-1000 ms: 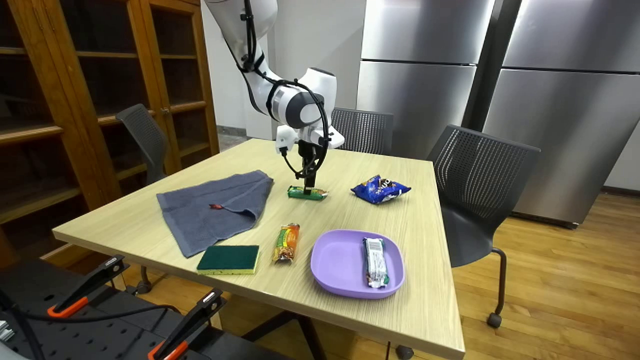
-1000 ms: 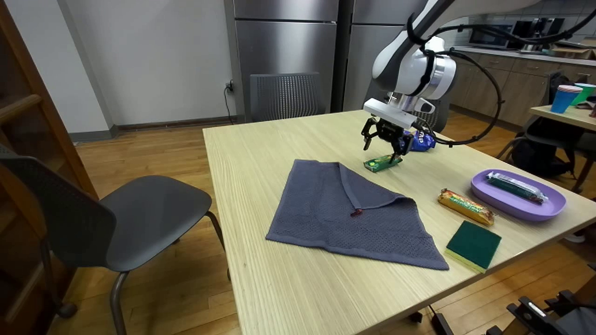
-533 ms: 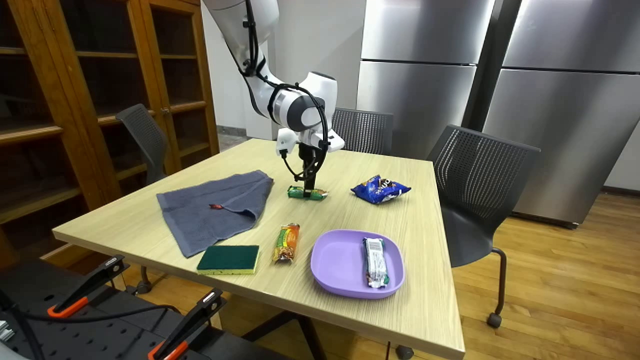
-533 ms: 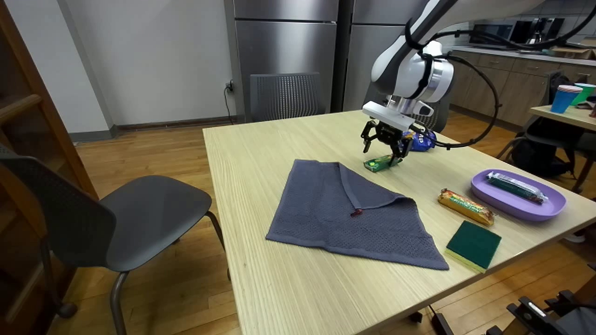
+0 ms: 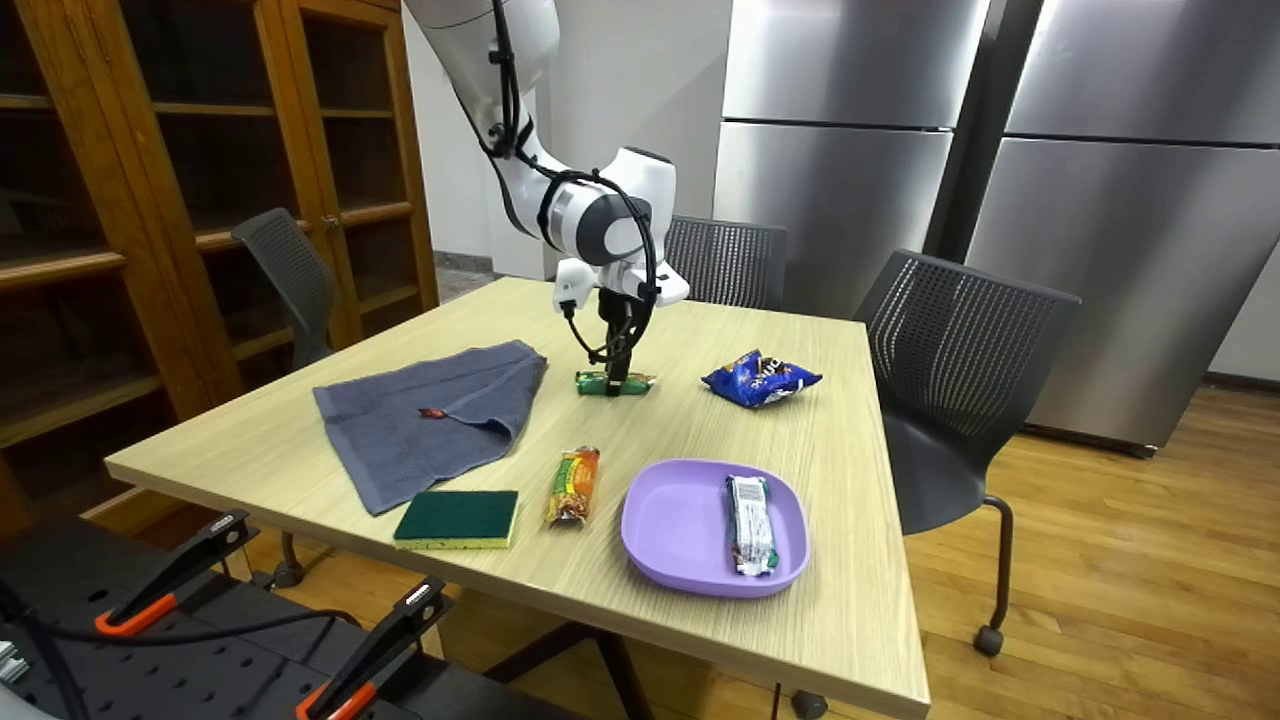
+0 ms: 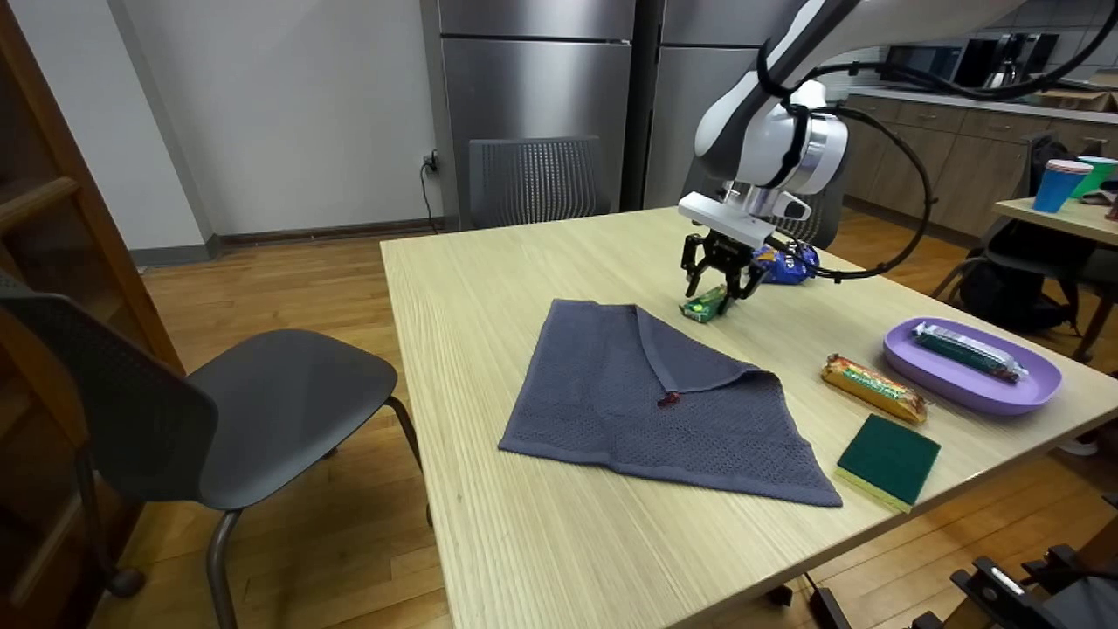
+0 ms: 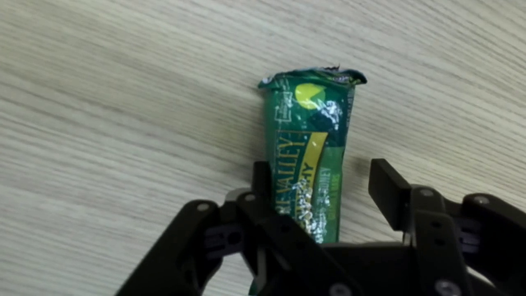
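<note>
A green wrapped snack bar (image 7: 306, 119) lies flat on the table between the fingers of my gripper (image 7: 323, 185). In the wrist view the left finger is against or very close to the bar's left edge. The right finger stands apart from the bar, with bare table showing in the gap. The bar's near end is mostly hidden behind the gripper. In both exterior views my gripper (image 5: 615, 388) (image 6: 708, 300) is low over the table with its fingertips at the bar (image 5: 592, 383) (image 6: 700, 307). The fingers are partly open and nothing is gripped.
A blue snack bag (image 5: 760, 380) lies beside the gripper. A grey-blue towel (image 5: 430, 420) lies on the other side. Towards a table edge are an orange bar (image 5: 573, 487), a green sponge (image 5: 458, 518) and a purple plate (image 5: 665, 500) holding another bar (image 5: 750, 525). Chairs (image 5: 960, 400) stand round the table.
My gripper has lowered slightly and its fingers have come closer together. The green bar has shifted slightly with them. The other objects have not moved.
</note>
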Controlling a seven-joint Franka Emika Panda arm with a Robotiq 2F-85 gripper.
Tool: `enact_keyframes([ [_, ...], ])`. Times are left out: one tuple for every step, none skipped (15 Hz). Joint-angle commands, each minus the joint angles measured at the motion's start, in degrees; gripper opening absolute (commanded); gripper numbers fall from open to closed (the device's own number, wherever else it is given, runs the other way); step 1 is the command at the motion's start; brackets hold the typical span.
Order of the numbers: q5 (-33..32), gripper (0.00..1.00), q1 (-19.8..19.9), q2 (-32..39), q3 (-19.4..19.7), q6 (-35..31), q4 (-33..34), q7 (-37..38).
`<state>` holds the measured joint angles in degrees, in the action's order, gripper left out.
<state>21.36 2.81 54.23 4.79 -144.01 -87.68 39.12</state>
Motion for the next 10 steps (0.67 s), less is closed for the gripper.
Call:
enact_keyframes([
  [-0.57,0.34,-0.3,0.57,0.55,2.7,2.37,1.79],
  [-0.57,0.27,-0.25,0.33,0.53,2.9,2.31,1.58],
  [-0.6,0.19,-0.25,0.04,0.46,2.87,2.14,1.33],
  [-0.78,0.12,-0.28,-0.33,0.43,3.0,1.91,0.96],
  [-0.98,0.11,-0.26,-0.65,0.37,3.22,1.75,0.55],
  [-1.21,0.11,-0.3,-1.19,0.34,3.16,1.21,0.06],
  [-1.47,0.11,-0.27,-1.59,0.28,3.27,0.88,-0.4],
  [-1.71,0.11,-0.26,-2.02,0.22,3.37,0.49,-0.89],
  [-2.07,0.11,-0.34,-2.49,0.27,3.3,0.04,-1.35],
  [-2.53,0.11,-0.41,-3.03,0.36,3.3,-0.46,-2.0],
])
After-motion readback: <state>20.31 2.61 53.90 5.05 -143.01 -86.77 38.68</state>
